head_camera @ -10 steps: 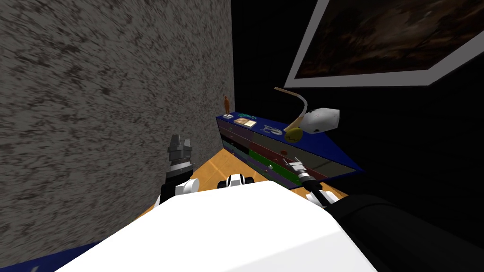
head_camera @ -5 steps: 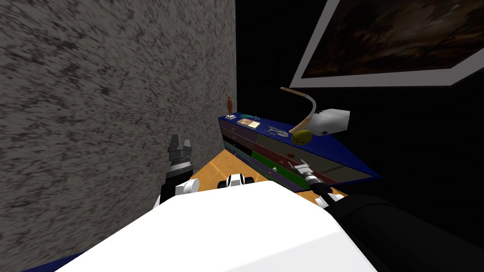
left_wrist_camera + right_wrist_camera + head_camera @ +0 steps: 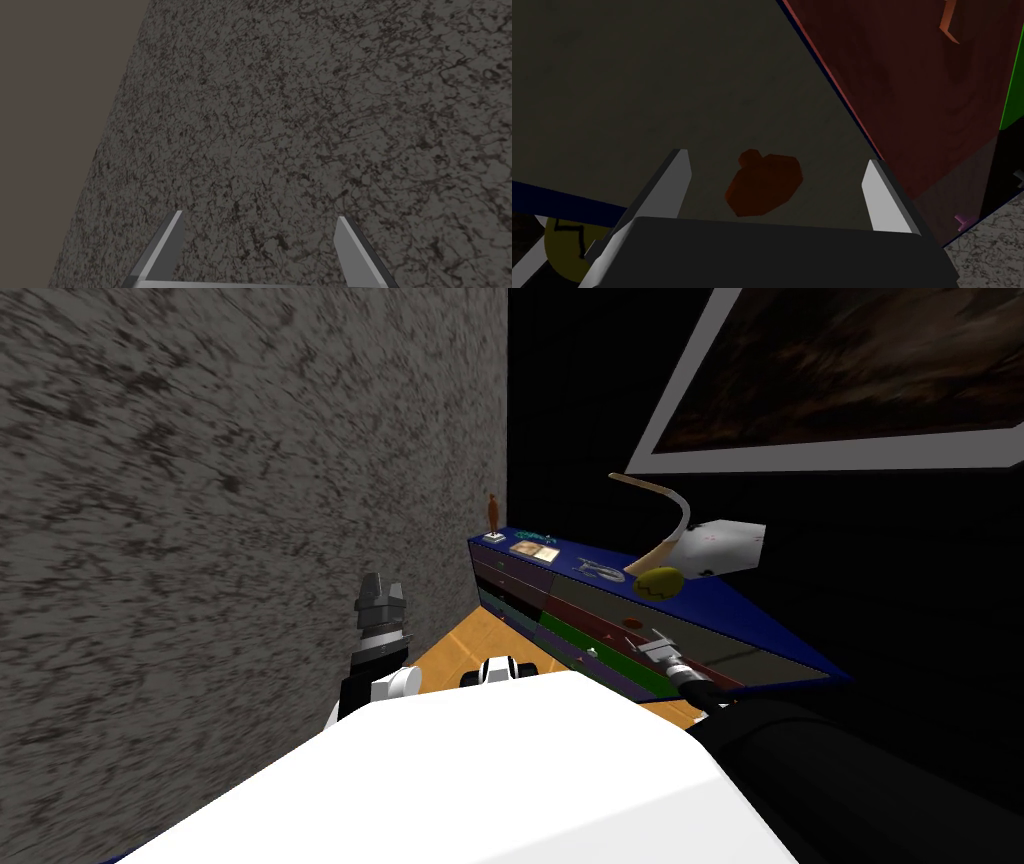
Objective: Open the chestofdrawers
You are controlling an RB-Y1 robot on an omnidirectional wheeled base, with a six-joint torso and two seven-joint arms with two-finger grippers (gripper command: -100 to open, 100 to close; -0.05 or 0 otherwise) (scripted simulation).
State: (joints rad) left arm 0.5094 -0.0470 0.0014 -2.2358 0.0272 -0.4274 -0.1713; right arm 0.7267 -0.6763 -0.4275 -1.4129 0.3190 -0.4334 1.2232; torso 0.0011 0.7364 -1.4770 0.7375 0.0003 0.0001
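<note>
Head view, chest: the chest of drawers (image 3: 700, 640) runs from the centre toward the lower right of the frame. It has a blue top and drawer fronts in grey-olive, dark red, green and purple.
Head view, on top: a brown figurine (image 3: 492, 510) stands at the far end, and a yellow egg-shaped thing (image 3: 660, 582) and a white faceted thing (image 3: 725, 546) sit nearer the middle.
Head view, right arm: the right gripper (image 3: 655, 645) is right of centre, up against the drawer fronts.
Head view, left arm: the left gripper (image 3: 380, 593) is left of centre, raised beside the speckled grey wall (image 3: 220, 538).
Left wrist view, pincer: the blades are spread wide with nothing between them.
Right wrist view, pincer: the blades are spread wide and hold nothing.
Right wrist view, handle: a red-brown knob (image 3: 764, 185) sits on the grey-olive drawer front (image 3: 637, 85), between the two blades and touching neither.
Right wrist view, neighbours: a dark red drawer front (image 3: 927, 90) adjoins the grey-olive one, with a green panel (image 3: 1012, 75) beyond it.
Handling, judged: the drawer is probably rigid and fairly heavy, and slides straight out.
Where to hold, judged: clamp the knob by its sides, since it is the only purchase. It is small and faceted, so thin blades could slip off unless they close squarely and pull straight out from the front.
</note>
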